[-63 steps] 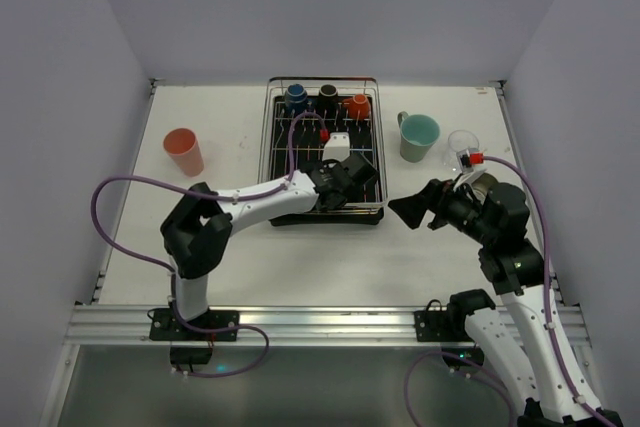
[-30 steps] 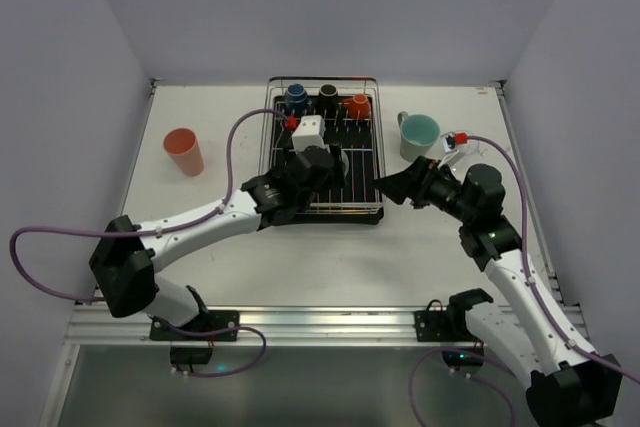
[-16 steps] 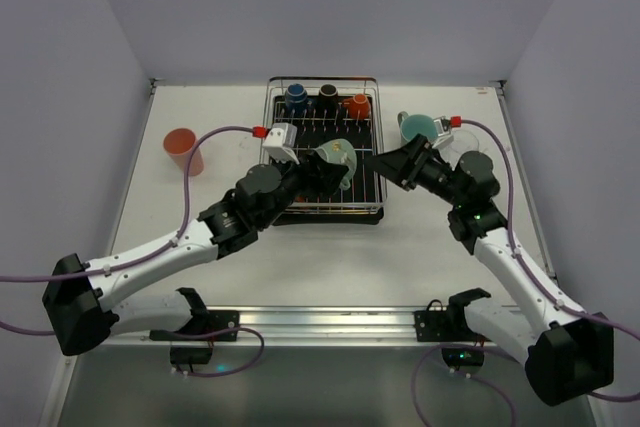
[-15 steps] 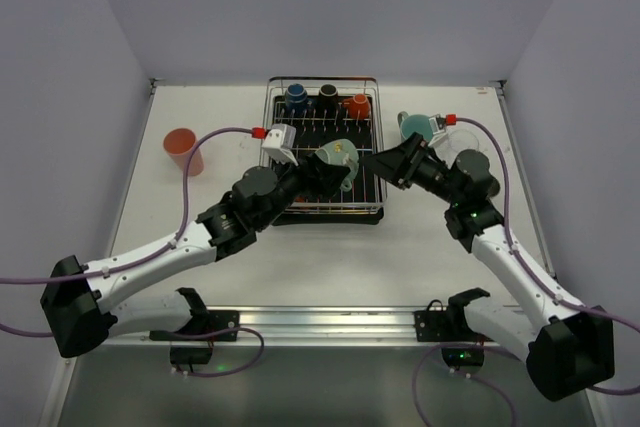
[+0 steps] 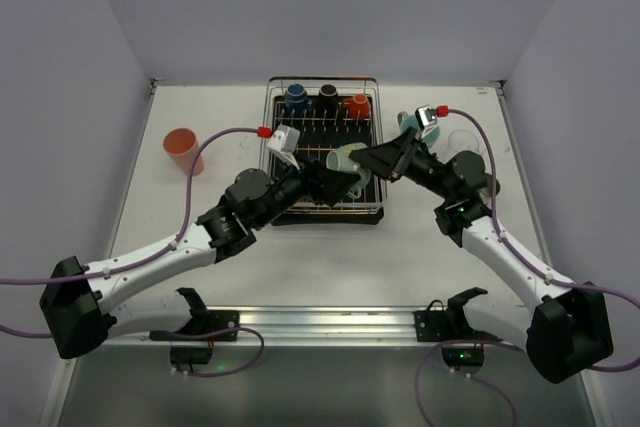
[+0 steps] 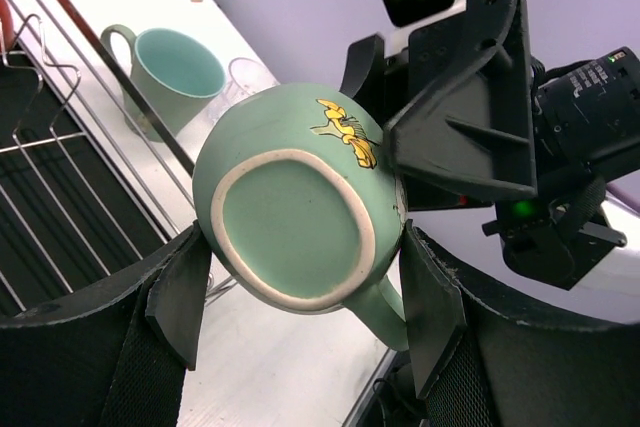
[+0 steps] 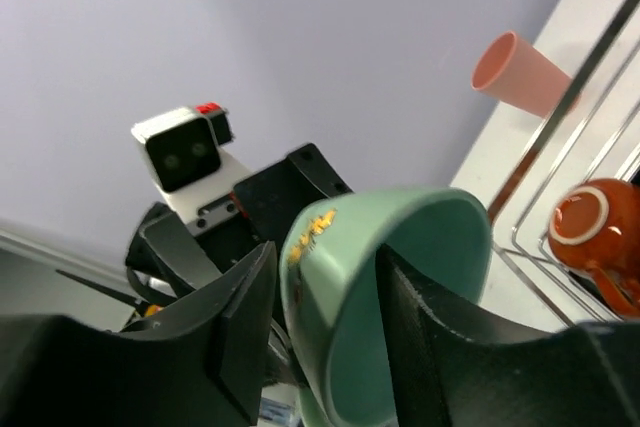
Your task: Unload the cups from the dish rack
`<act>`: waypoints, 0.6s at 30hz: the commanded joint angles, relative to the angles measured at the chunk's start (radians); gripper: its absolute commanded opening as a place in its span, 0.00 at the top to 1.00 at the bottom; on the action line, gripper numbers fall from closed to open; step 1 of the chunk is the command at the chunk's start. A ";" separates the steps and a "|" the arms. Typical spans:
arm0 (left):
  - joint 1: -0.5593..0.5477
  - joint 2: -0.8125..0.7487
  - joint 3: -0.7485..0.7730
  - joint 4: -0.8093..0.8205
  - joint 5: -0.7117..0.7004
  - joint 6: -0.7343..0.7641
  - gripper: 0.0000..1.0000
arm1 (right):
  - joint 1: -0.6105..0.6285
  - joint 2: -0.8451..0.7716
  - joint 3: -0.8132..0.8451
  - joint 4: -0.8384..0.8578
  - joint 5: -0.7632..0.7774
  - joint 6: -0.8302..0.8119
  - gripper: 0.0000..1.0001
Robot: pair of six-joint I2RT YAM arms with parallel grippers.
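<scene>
Top external view catches a handover: the left gripper [image 6: 305, 292] has its jaws clamped across a pale green mug [image 5: 345, 160], held above the near right corner of the dish rack [image 5: 272, 137]. The right gripper [image 7: 320, 337] straddles the mug's rim, jaws narrow; whether they pinch I cannot tell. Next, I judge, the right must grip firmly before the left lets go, then carry the mug to bare tabletop [image 5: 400, 247], avoiding the teal mug [image 6: 175, 72] and clear cup [image 6: 250, 82].

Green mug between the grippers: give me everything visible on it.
The green mug looks glazed ceramic, with a gold motif on its side, a pale ring round its base and one handle. It hangs tipped sideways over the dish rack. The left gripper clamps its sides; the right gripper straddles its rim, one finger inside, grip unclear.
</scene>
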 commanded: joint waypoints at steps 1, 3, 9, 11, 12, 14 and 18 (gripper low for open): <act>0.004 -0.028 -0.012 0.121 0.052 0.006 0.89 | 0.006 0.001 -0.002 0.183 0.033 0.055 0.54; 0.005 -0.031 -0.019 0.121 0.055 -0.001 0.85 | 0.006 0.006 -0.007 0.210 0.040 0.078 0.66; 0.004 -0.048 0.026 -0.007 0.025 0.046 0.19 | 0.009 -0.022 0.007 0.162 0.059 0.041 1.00; 0.005 -0.066 0.051 -0.069 -0.009 0.090 0.04 | 0.007 -0.072 0.035 -0.008 0.079 -0.049 1.00; 0.005 -0.071 0.089 -0.150 -0.021 0.109 0.01 | 0.007 -0.089 0.070 -0.064 0.102 -0.087 1.00; 0.004 -0.088 0.138 -0.251 -0.072 0.162 0.00 | 0.004 -0.139 0.143 -0.267 0.125 -0.210 1.00; 0.005 -0.105 0.293 -0.609 -0.202 0.248 0.00 | 0.000 -0.190 0.294 -0.719 0.323 -0.506 1.00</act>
